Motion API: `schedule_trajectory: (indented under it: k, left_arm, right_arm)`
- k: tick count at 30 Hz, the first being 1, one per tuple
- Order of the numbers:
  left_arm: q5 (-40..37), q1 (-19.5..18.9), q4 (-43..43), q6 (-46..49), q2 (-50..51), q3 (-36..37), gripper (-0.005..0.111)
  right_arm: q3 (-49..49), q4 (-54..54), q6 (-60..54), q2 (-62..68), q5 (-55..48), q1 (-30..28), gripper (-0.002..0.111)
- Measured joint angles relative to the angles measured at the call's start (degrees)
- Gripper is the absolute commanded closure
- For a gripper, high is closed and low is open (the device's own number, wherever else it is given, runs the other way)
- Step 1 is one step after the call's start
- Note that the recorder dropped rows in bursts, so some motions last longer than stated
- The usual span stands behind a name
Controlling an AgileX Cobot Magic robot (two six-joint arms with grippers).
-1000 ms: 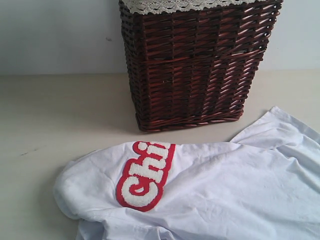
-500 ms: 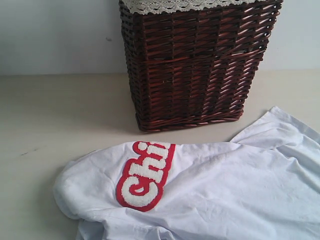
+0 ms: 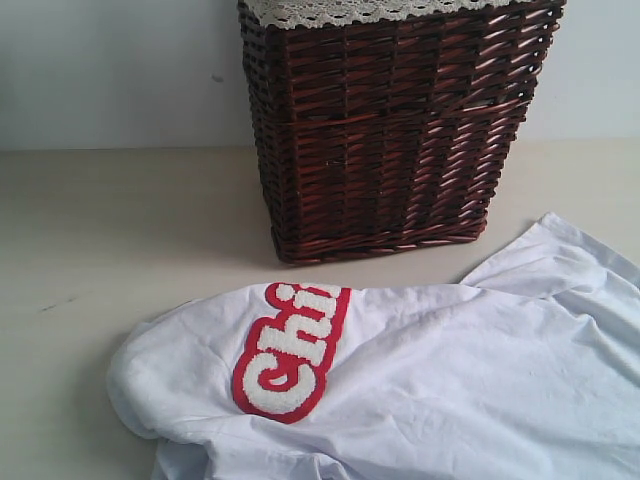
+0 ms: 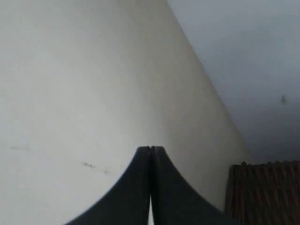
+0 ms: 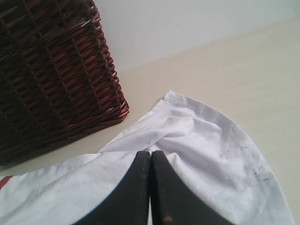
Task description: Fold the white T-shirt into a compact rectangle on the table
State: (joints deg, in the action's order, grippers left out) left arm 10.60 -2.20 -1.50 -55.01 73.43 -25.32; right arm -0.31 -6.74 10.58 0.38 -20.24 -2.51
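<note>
The white T-shirt (image 3: 430,385) lies crumpled on the cream table (image 3: 110,230), spread from the front middle to the right edge, with red-outlined letters "Chi" (image 3: 290,350) showing near its left end. A sleeve (image 5: 206,136) lies flat near the basket in the right wrist view. My right gripper (image 5: 150,154) hangs shut above the shirt, nothing between its fingers. Over bare table (image 4: 84,93), my left gripper (image 4: 150,149) is shut and empty. Neither gripper shows in the exterior view.
A tall dark brown wicker basket (image 3: 390,130) with white lace trim (image 3: 340,10) stands at the back middle, just behind the shirt; it also shows as the wicker basket (image 5: 51,70) and the basket corner (image 4: 262,192) in the wrist views. A pale wall (image 3: 110,70) bounds the table's far edge.
</note>
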Motion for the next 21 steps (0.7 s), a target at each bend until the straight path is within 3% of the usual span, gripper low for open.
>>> schedule_trajectory:
  k: [5, 9, 14, 17, 21]
  left_arm:
    - [7.59, 0.82, 0.0, -1.92, 7.71, 0.0, 0.107]
    - [13.21, 4.03, 0.0, -3.27, 12.22, -1.66, 0.107]
    - [12.94, 7.99, 0.0, -8.87, 14.86, -8.62, 0.107]
    - [1.81, 10.01, -0.11, -16.25, 16.3, -17.02, 0.107]
    - [-26.48, 12.13, -0.52, -30.58, 18.9, -28.6, 0.107]
  right_arm:
    - [0.0, 0.0, 0.0, 0.0, 0.0, 0.0, 0.108]
    - [0.0, 0.0, 0.0, 0.0, 0.0, 0.0, 0.108]
    - [0.0, 0.0, 0.0, 0.0, 0.0, 0.0, 0.108]
    - [0.0, -0.22, 0.0, 0.0, 0.0, 0.0, 0.108]
    - [0.0, -0.22, 0.0, 0.0, 0.0, 0.0, 0.108]
